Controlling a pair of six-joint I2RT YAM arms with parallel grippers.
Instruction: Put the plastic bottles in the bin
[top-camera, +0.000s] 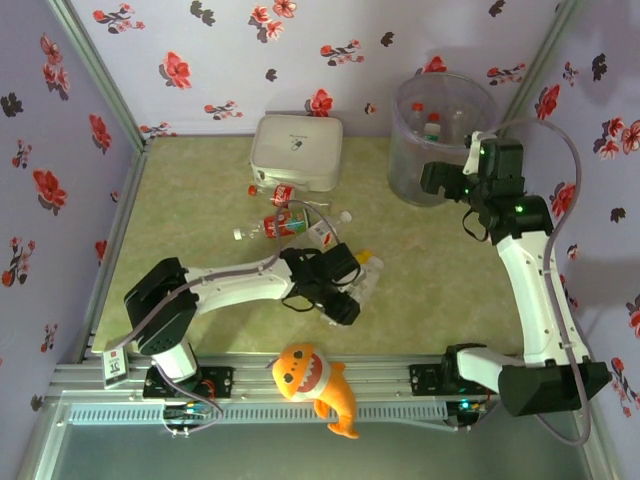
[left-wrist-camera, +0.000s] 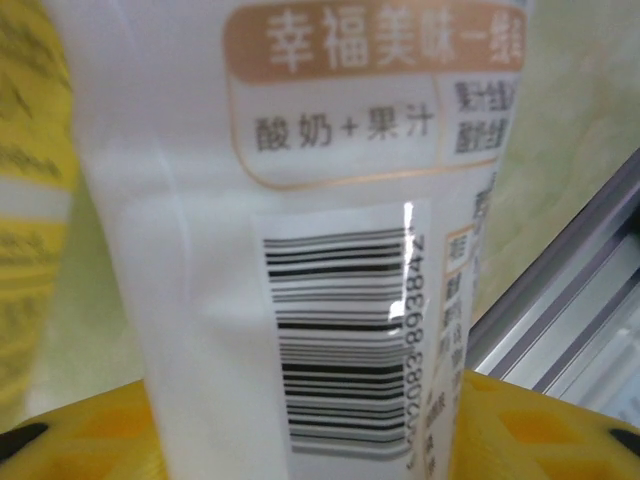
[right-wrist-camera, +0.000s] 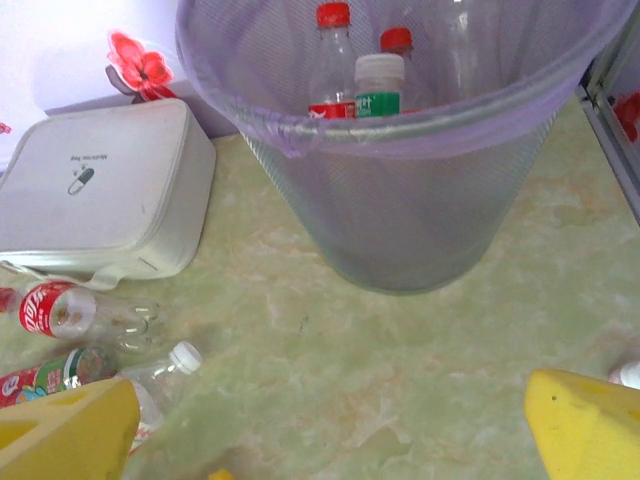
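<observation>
A white-labelled bottle (left-wrist-camera: 300, 200) with a barcode stands between the yellow fingers (left-wrist-camera: 540, 430) of my left gripper (left-wrist-camera: 305, 445), which is shut on it near the table's middle (top-camera: 352, 290). An all-yellow bottle (left-wrist-camera: 30, 150) lies just beside it. The bin (top-camera: 440, 140) stands at the back right and holds at least four bottles: red-capped (right-wrist-camera: 335, 60), white-capped (right-wrist-camera: 380, 85), another red-capped (right-wrist-camera: 397, 40) and a clear one. My right gripper (right-wrist-camera: 330, 430) hangs open and empty in front of the bin (right-wrist-camera: 400, 190). Loose bottles (top-camera: 285, 222) lie near the box: red-labelled ones (right-wrist-camera: 60, 310) (right-wrist-camera: 40, 375) and a white-capped clear one (right-wrist-camera: 165, 370).
A white rounded square box (top-camera: 295, 150) sits at the back centre, left of the bin. An orange plush shark (top-camera: 315, 380) lies on the front rail between the arm bases. Floral walls close in the table on three sides.
</observation>
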